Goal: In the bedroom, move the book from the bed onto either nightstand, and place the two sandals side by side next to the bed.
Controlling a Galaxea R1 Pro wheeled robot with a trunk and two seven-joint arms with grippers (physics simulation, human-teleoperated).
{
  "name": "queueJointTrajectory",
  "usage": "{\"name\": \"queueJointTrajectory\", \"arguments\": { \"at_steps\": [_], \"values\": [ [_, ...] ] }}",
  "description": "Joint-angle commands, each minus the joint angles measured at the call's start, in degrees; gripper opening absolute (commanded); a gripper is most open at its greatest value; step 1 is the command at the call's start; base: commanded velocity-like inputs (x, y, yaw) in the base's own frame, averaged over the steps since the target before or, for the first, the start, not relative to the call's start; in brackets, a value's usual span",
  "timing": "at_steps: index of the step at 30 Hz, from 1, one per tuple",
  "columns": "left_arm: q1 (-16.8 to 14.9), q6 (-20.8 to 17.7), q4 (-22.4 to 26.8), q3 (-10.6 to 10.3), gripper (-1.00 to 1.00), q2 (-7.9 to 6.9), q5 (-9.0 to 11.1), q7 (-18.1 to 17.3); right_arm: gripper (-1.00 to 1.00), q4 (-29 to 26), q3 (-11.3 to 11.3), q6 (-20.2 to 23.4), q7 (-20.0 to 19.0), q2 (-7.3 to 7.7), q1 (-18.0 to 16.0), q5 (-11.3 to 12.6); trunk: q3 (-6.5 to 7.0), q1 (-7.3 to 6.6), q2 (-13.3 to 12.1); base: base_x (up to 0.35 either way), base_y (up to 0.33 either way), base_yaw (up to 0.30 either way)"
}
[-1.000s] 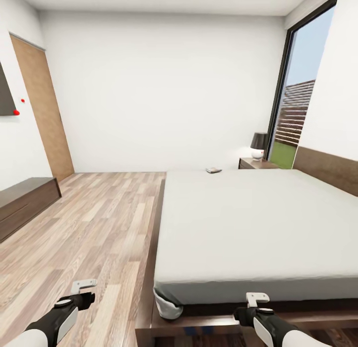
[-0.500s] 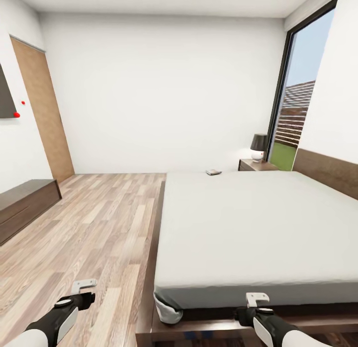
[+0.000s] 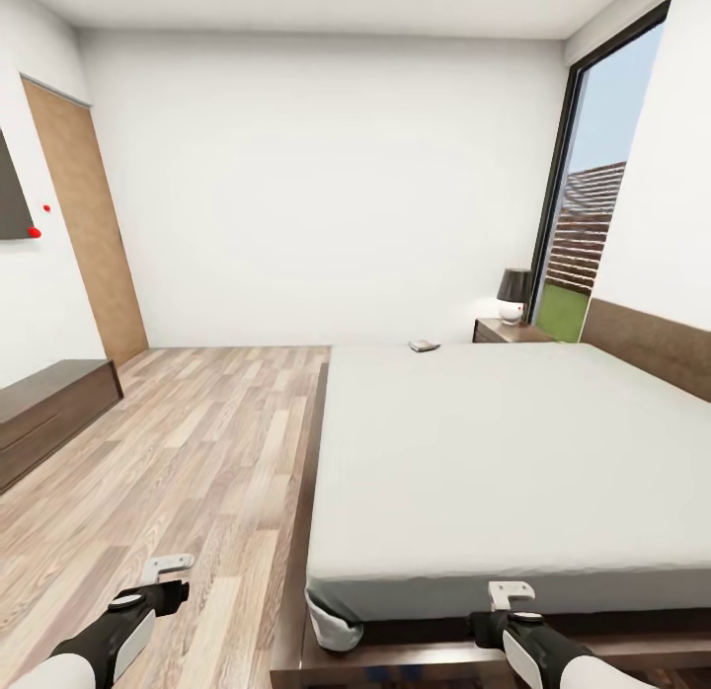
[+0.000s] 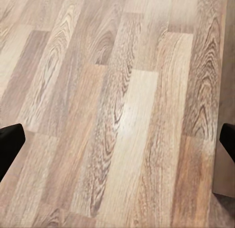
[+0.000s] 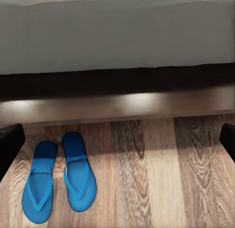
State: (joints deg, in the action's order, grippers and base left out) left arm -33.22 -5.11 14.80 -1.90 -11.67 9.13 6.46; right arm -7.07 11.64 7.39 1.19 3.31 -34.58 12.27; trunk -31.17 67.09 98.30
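The bed [image 3: 513, 452] fills the right half of the head view, its light-grey mattress on a dark frame. The book [image 3: 425, 345] lies at the mattress's far corner, near the nightstand [image 3: 506, 331]. Two blue sandals [image 5: 40, 181] [image 5: 78, 171] lie side by side on the wood floor just before the bed frame [image 5: 117, 108]. My right gripper [image 5: 117, 145] hangs open above that floor, to the sandals' side. My left gripper [image 4: 117, 149] is open over bare planks. Both forearms, the left arm [image 3: 123, 625] and the right arm [image 3: 528, 635], show at the head view's lower edge.
A lamp [image 3: 513, 292] stands on the nightstand beside the tall window [image 3: 592, 235]. A long low dark bench [image 3: 49, 413] lines the left wall, with a tan door [image 3: 89, 235] beyond it. Open wood floor [image 3: 197, 452] lies between bench and bed.
The whole head picture has slid slightly downward, so the camera has moved. The arms hold the same pose and nothing in the room has shifted.
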Motion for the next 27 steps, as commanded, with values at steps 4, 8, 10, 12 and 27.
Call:
{"name": "queueJointTrajectory", "arguments": {
  "at_steps": [4,8,10,12,27],
  "values": [
    [0.00,-0.33,0.14,-0.22,1.00,-0.02,0.54,0.22,1.00,-0.14,0.49,0.35,0.12,0.03,-0.01,0.54,0.66,-0.89,-1.59,0.000,0.000,0.000],
    [0.00,-0.33,0.14,-0.22,1.00,-0.02,0.54,0.22,1.00,-0.14,0.49,0.35,0.12,0.03,-0.02,0.50,1.38,-1.77,-3.19,0.000,0.000,0.000],
    [0.00,-0.33,0.14,-0.22,1.00,-0.02,0.54,0.22,1.00,-0.14,0.49,0.35,0.12,0.03,-0.01,0.49,1.74,-2.21,-4.00,0.000,0.000,0.000],
    [0.00,-0.33,0.14,-0.21,1.00,-0.02,0.54,0.22,1.00,-0.14,0.49,0.35,0.12,0.03,-0.01,0.50,2.10,-2.65,-4.80,0.000,0.000,0.000],
    [0.00,-0.33,0.14,-0.21,1.00,-0.02,0.54,0.22,1.00,-0.14,0.43,0.35,0.12,0.03,0.02,0.51,4.79,-5.94,-10.81,0.000,0.000,0.000]
  ]
}}
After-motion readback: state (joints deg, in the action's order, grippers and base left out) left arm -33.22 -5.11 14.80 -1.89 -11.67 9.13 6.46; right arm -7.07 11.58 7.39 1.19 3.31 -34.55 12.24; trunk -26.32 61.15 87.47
